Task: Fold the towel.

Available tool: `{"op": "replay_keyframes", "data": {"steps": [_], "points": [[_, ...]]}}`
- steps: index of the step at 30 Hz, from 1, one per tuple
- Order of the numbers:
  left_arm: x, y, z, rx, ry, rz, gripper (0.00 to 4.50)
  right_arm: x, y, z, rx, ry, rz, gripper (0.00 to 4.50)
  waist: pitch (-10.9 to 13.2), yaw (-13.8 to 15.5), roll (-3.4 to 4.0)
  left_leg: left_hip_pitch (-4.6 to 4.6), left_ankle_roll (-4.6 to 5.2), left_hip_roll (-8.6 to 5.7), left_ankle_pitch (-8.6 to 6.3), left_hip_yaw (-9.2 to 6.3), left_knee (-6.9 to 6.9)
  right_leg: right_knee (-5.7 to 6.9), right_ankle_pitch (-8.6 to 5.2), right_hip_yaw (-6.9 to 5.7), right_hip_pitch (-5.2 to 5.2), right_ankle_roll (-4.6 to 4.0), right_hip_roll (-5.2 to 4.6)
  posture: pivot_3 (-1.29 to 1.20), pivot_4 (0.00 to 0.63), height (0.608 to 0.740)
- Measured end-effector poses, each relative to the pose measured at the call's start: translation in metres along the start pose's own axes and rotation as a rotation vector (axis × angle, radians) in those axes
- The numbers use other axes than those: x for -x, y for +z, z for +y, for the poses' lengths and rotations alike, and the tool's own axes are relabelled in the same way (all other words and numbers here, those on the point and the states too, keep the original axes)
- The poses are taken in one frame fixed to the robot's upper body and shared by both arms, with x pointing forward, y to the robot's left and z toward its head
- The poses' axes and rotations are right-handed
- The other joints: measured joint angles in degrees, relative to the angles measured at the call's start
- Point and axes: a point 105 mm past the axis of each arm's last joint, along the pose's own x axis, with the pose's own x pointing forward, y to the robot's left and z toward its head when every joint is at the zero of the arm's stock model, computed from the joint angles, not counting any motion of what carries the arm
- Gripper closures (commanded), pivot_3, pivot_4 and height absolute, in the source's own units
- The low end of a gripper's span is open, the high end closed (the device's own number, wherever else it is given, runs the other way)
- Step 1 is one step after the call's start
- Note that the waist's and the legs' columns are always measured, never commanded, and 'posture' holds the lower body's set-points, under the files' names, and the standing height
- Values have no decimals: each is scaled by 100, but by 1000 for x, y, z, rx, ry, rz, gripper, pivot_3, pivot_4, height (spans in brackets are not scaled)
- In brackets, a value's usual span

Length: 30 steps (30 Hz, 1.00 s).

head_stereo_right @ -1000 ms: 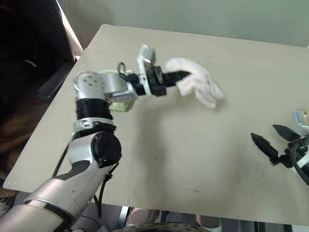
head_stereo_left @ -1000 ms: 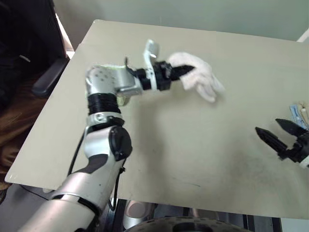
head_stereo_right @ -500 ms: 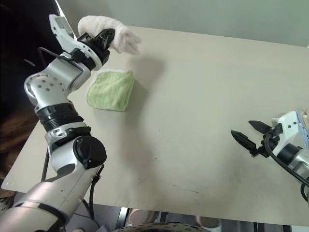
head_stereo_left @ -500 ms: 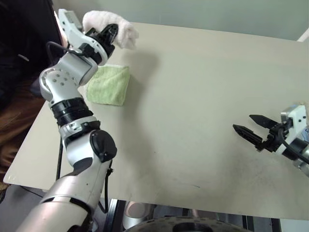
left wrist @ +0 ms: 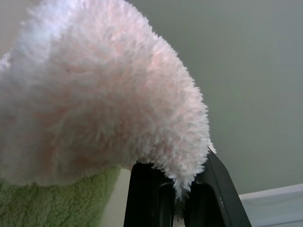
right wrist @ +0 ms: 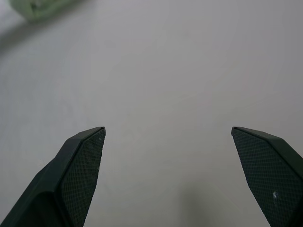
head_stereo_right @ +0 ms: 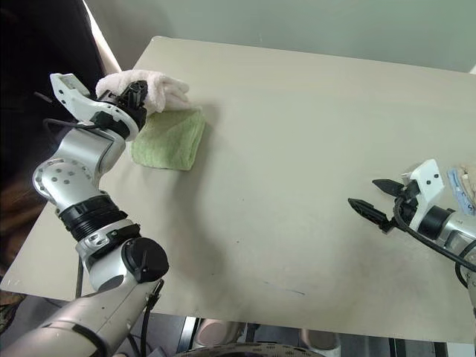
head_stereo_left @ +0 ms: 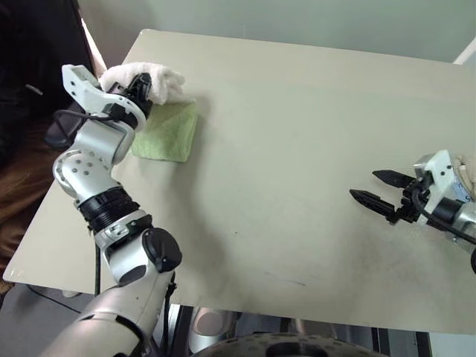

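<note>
A: Where is the towel sitting at this moment?

B: It is hanging bunched in the left gripper, whose two black fingers are pinched tight on the pale pink pile. The bundle is lying over the far edge of the green cloth, near the table's far left corner. In the left wrist view the towel is draping right over the fingers, with the green cloth just below it.

A: How is that differing from a second ago?

B: A second ago the left gripper was holding the towel out over the middle of the table, the arm reaching toward the centre and hiding most of the green cloth. Half a second ago it was carrying the bundle beyond the green cloth at the table's far edge. Now the bundle is resting down on that cloth's far edge, and the green cloth itself is lying where it was.

A: And the right gripper?

B: It is standing wide apart and holding nothing, hovering over the bare table at the right side. Compared with a second ago it is showing further in from the right edge. In the right wrist view its fingers are spread with only tabletop between them.

A: Anything else by it?

B: A bit of beige and blue cloth is peeking in at the right edge, behind that arm.
</note>
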Motion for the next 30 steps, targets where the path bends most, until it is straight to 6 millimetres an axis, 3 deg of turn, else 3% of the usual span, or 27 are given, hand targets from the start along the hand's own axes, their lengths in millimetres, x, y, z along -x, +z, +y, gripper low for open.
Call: {"op": "replay_keyframes", "data": {"steps": [5,19,22,30], "points": [[12,-10,19,100,44,32,4471,-1,-1,1,16,9,4,0,1,-5,-1,6,-6,4,4,1,-3,4,4,-3,2,-10,8,0,150,728],[37,-29,40,283,89,103,4471,-1,-4,0,38,12,19,0,2,-4,-3,30,-37,18,19,0,-4,2,40,0,14,-48,61,0,150,728],[40,-31,42,298,106,99,3726,-1,-4,1,43,15,18,0,2,-4,-3,31,-50,37,24,0,-4,2,48,-1,14,-60,77,0,150,728],[40,-34,46,342,132,69,909,1,-9,0,39,10,32,0,3,-7,-4,41,-82,70,31,1,-21,4,54,-2,11,-83,93,0,150,728]]}}
